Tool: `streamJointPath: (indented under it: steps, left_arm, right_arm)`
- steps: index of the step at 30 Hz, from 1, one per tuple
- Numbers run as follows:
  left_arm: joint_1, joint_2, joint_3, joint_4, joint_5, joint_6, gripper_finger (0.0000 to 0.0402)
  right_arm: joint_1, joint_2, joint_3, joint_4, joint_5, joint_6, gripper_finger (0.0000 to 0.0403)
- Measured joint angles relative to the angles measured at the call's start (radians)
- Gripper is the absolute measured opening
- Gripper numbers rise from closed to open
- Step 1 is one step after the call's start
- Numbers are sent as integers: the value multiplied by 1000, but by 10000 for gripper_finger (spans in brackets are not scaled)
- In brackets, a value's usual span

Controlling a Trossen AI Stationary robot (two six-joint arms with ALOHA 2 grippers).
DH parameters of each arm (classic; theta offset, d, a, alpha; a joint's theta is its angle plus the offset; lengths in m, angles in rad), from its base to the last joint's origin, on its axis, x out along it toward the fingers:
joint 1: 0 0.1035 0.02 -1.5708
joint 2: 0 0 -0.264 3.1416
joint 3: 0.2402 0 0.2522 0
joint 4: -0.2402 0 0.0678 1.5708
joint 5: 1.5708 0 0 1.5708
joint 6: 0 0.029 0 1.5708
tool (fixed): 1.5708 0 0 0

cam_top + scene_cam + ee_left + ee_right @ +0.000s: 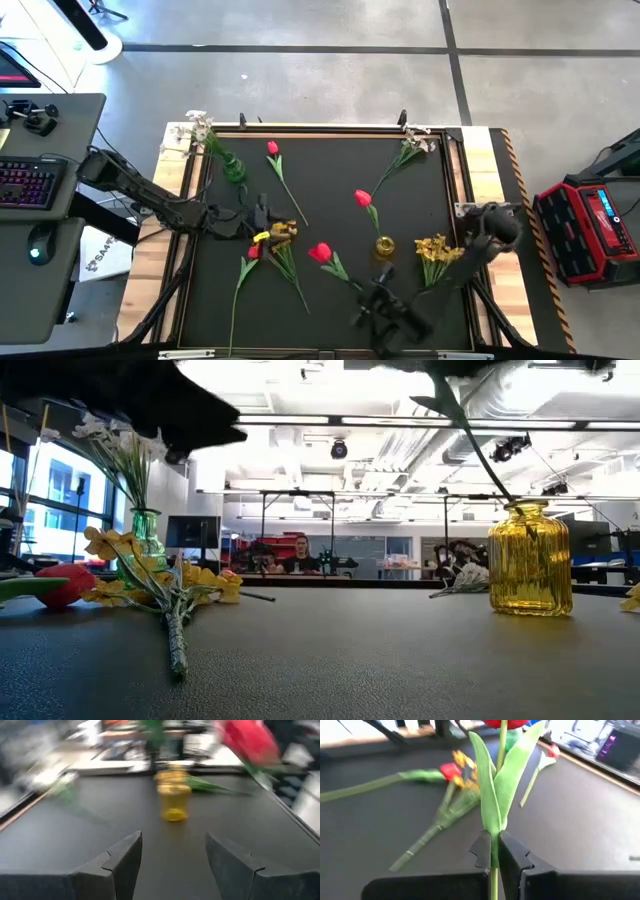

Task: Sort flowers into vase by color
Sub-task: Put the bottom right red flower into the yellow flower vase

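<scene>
My right gripper (492, 851) is shut on a red tulip (320, 252) near the table's near edge (358, 287). My left gripper (172, 837) is open and touches nothing; it hovers left of centre (266, 216) beside a yellow bunch (280, 235) lying on the mat. A yellow vase (384, 246) holds one red tulip (362, 198) by its stem (480, 450). A green vase (232, 166) at the far left holds white blossoms (200, 126). Loose on the mat lie two red tulips (272, 148) (252, 252), a white sprig (415, 140) and another yellow bunch (435, 250). My right gripper pinches the tulip's green stem (494, 845) between its two fingers, just below where the long leaves (502, 785) branch off. The fingers point along the stem. The tulip is lifted clear of the mat, its red head (506, 722) pointing away from the gripper.
The black mat (330, 170) has a raised frame and wooden borders. Free mat lies between the two vases and along the near edge. A desk with a keyboard (25, 185) stands left of the table, a red case (590, 225) right. A person (302, 555) sits far behind.
</scene>
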Motion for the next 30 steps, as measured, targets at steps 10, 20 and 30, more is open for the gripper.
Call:
streamJointPath:
  steps: [10,20,30]
  left_arm:
    - [-91,308,27,492,200,218,204]
    - [-77,580,315,553,392,394,204]
    - [-89,579,444,579,385,413,200]
  right_arm:
    - [14,-102,2,528,28,-700,1]
    - [-81,-98,-13,923,-210,-1193,0]
    - [-84,-97,-338,1774,-316,-1566,0]
